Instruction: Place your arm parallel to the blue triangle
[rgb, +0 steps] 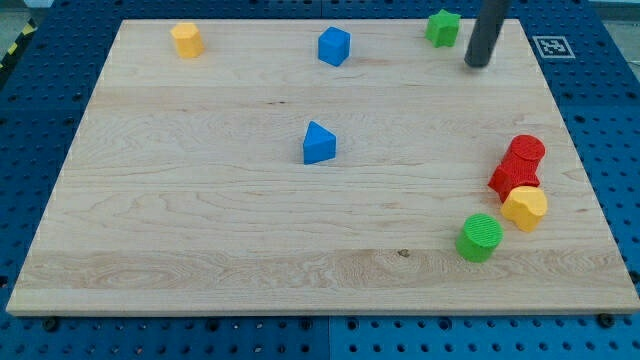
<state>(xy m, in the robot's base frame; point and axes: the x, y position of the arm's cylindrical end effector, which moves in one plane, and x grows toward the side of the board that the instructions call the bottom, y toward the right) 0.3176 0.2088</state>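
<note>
Camera view: my tip (478, 64), a bare gripperless rod, beside green block (443, 27); ribbed blue triangle (318, 143) well apart.

On the wooden board (200, 230) there are eight blocks in total. Two are blue: the blue triangle (319, 143) near the middle of the board and a blue cube (334, 46) above it, toward the view's top. Two are green: a green star (443, 27) and a green cylinder (480, 237). Two are red: a red cylinder (526, 152) and a red block (512, 178) touching it, whose shape I cannot tell. Two are yellow: one yellow block (186, 40) and another yellow block (525, 207).
</note>
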